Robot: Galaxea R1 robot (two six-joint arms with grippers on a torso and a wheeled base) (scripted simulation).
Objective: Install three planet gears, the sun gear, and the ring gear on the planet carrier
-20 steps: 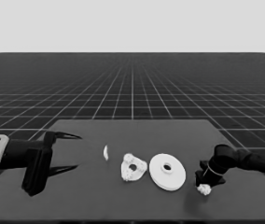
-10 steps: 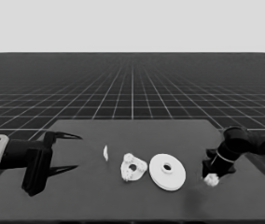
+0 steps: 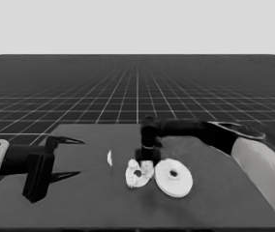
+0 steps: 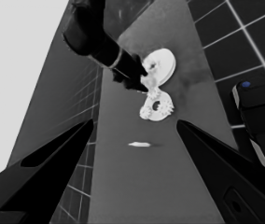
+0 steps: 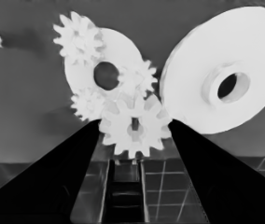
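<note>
Since a second ago my right tool has swung from the bench's right edge to above the smaller round part, clamping a gear for seating; left tool waits wide.

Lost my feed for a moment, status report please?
Right gripper shut on a gear above the smaller round part. Three gears seated. Left gripper parked, open. Larger round part alongside.

Smaller round part bearing three gears, fourth gear held above, larger round part beside.
</note>
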